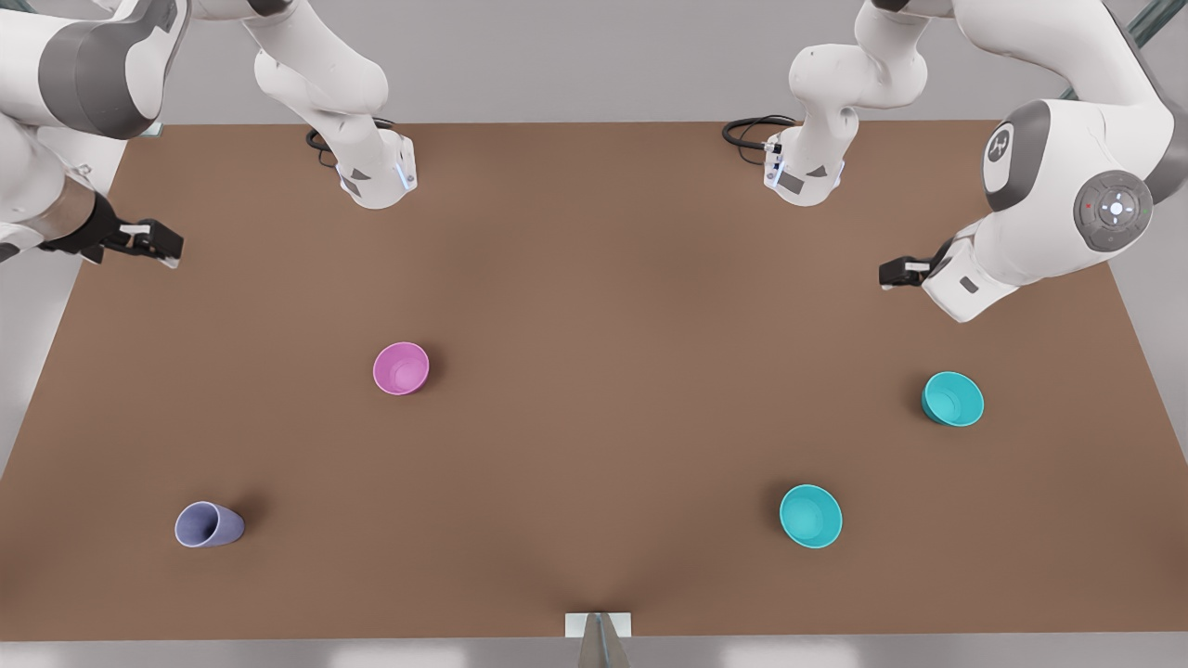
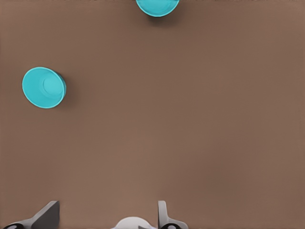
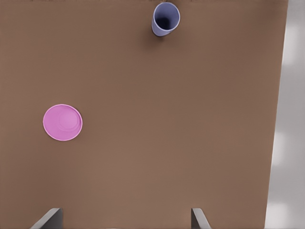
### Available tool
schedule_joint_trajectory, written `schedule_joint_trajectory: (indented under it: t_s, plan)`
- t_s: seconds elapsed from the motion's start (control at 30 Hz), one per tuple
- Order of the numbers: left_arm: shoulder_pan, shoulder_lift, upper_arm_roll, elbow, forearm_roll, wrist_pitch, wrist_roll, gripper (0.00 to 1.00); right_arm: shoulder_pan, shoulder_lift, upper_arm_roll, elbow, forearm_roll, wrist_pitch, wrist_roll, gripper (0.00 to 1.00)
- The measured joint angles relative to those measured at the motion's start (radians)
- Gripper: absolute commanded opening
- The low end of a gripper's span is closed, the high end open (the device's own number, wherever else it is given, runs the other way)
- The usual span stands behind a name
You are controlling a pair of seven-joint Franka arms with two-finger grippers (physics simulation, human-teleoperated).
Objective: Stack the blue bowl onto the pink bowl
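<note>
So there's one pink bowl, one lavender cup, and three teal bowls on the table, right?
Not quite. There are two teal bowls, not three: one nearer the front view's bottom edge, the other farther right. The front view shows it. The pink bowl and lavender cup are as you said.

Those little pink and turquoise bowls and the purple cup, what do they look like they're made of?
All look like plain plastic, though a render leaves that open. The pink bowl has a smooth, matte, even color with only a soft sheen inside. The two turquoise bowls show the same thin rims and uniform finish. The lavender cup looks likewise matte and unpatterned. The brown table seems a dull, non-reflective surface.
</note>
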Motion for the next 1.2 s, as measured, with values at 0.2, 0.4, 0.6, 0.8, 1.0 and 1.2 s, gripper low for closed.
schedule_joint_trajectory:
  t_s: [0.2, 0.4, 0.6, 0.8, 1.0, 1.2]
  plan:
    - [0.0, -0.001, 0.001, 0.001, 0.0, 0.011, -0.006, 1.0, 0.01, 0.123, 0.001, -0.021, 0.016, 0.039, -0.006, 1.0]
    - [0.001, -0.001, 0.002, 0.0, 0.001, 0.015, -0.011, 1.0, -0.005, 0.185, 0.001, -0.327, 0.078, 0.272, 0.015, 1.0]
    - [0.001, 0.001, 0.01, 0.0, 0.001, 0.017, -0.014, 1.0, -0.074, 0.123, 0.001, -0.73, 0.198, 0.623, 0.048, 1.0]
    - [-0.003, -0.003, 0.021, -0.002, 0.001, 0.013, -0.017, 1.0, -0.058, 0.17, 0.006, -0.865, 0.311, 0.911, 0.072, 1.0]
    - [0.003, -0.009, 0.032, -0.004, 0.001, 0.001, -0.019, 1.0, 0.002, 0.214, 0.028, -0.913, 0.343, 1.082, 0.091, 1.0]
    - [0.0, -0.002, 0.033, -0.003, 0.0, -0.019, -0.02, 1.0, 0.06, 0.175, 0.029, -1.021, 0.349, 1.178, 0.109, 1.0]
